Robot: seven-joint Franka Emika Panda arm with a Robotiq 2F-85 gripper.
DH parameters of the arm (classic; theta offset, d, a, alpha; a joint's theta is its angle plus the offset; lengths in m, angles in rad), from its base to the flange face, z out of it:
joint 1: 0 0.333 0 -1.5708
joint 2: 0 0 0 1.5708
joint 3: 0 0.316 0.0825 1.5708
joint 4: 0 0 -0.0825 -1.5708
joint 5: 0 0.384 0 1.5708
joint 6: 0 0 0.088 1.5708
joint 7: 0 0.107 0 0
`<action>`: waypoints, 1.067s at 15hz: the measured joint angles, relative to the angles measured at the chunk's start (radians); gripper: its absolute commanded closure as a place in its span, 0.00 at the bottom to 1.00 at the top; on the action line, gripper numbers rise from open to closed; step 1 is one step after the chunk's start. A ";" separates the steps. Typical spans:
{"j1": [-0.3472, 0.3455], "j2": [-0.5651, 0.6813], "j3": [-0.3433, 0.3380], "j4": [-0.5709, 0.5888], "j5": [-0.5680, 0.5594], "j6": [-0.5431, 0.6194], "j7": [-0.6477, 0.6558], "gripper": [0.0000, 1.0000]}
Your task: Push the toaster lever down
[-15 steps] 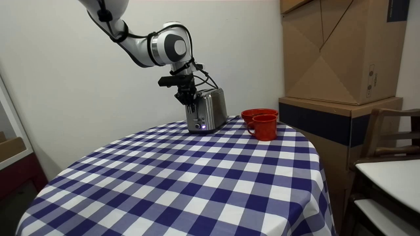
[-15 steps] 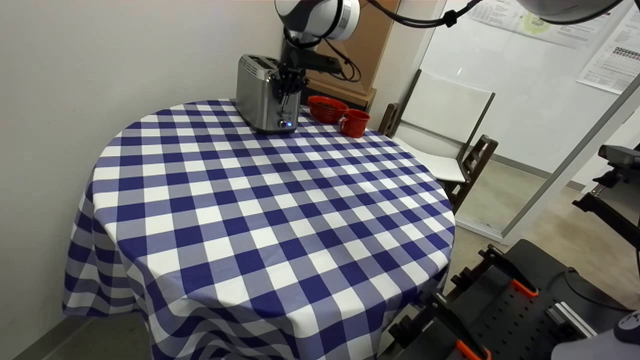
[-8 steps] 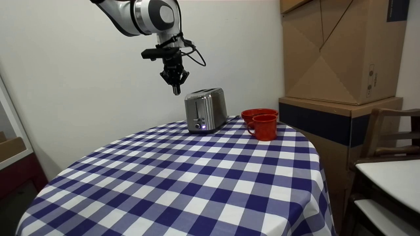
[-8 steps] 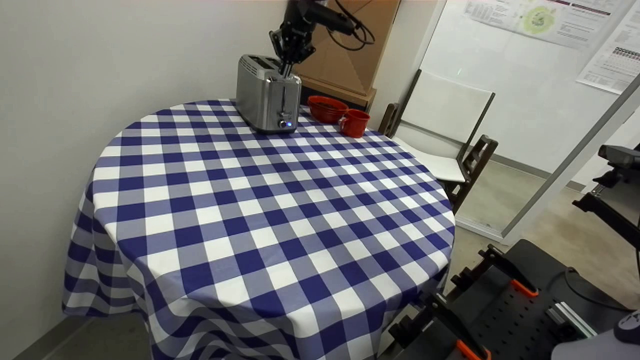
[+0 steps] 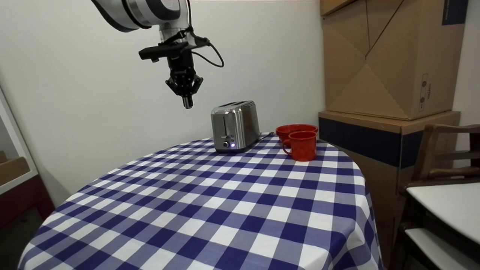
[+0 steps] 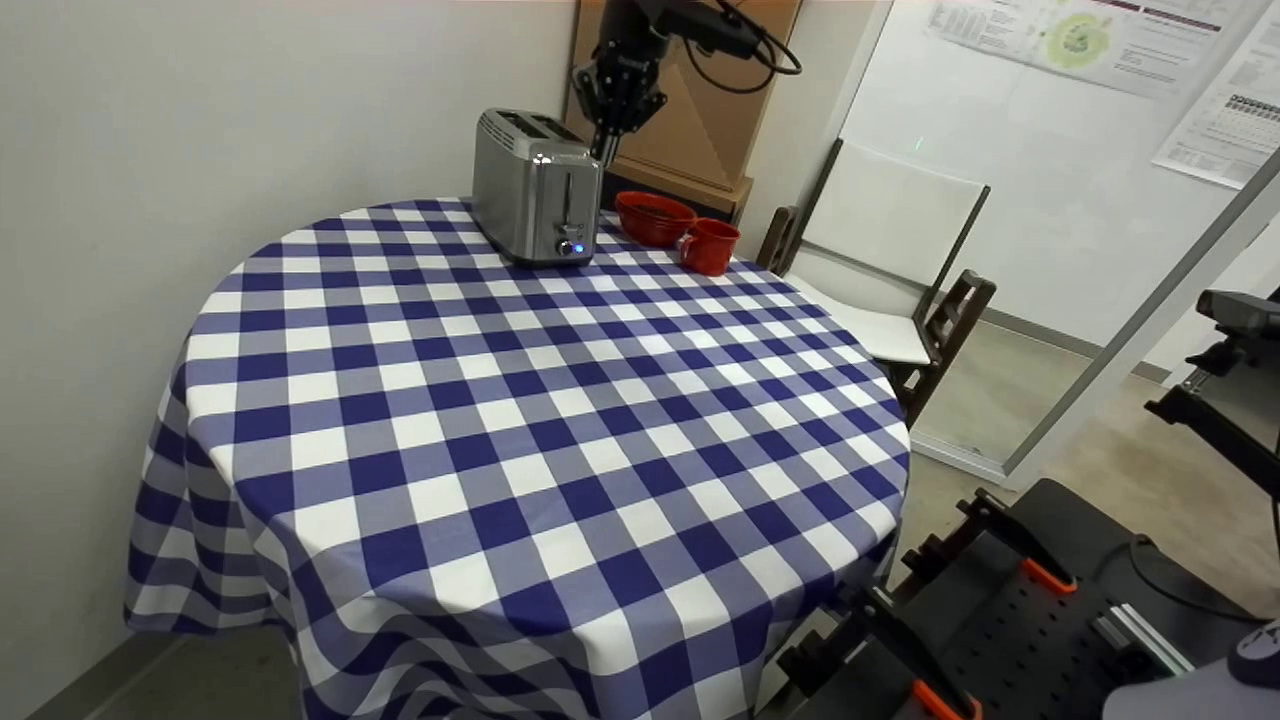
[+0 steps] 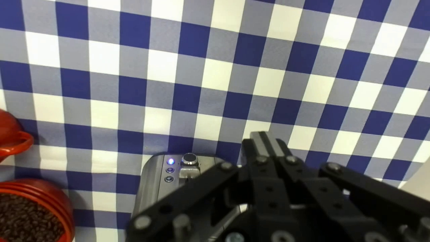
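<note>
The table [image 5: 187, 195] carries a checked cloth [image 6: 500, 400]. The toaster [image 6: 515, 195] stands upright on it, near the far edge in both exterior views. It looks metal-cased and should be rigid, smooth and of moderate weight; a sideways push could slide it on the cloth, so apply force straight down only. Should it need bracing, use its broad sides.

The gripper [image 5: 187, 107] hangs apart from the toaster, tips downward. Its fingers [image 7: 259, 143] stand together, with nothing visible between them.

The bowl [image 6: 645, 230], containing dark beans [image 7: 27, 216], and the smaller mug [image 5: 303, 146] stand near the toaster.

The slot [image 6: 568, 195] runs down the toaster's end face. The lever [image 7: 189, 172] sits at its low end, just above the knob [image 7: 190, 158]. Given that position and the gripper's clearance, judge the press as probably done. If a repeat is needed, expect a small, stiff tab working against a spring. Do not grasp it: press the centre of its upper face with the joined fingers. The lever appears to be latched. The light [image 7: 170, 161] is lit, which suggests mains power.
</note>
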 measured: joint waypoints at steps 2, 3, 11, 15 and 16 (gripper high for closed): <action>0.003 -0.072 -0.004 -0.102 -0.023 0.078 -0.008 0.53; 0.003 -0.109 -0.006 -0.152 -0.030 0.113 -0.009 0.47; -0.011 -0.364 -0.051 -0.503 -0.033 0.238 -0.007 0.00; -0.041 -0.345 -0.092 -0.565 -0.032 0.341 -0.007 0.00; -0.047 -0.336 -0.096 -0.573 -0.029 0.357 -0.007 0.00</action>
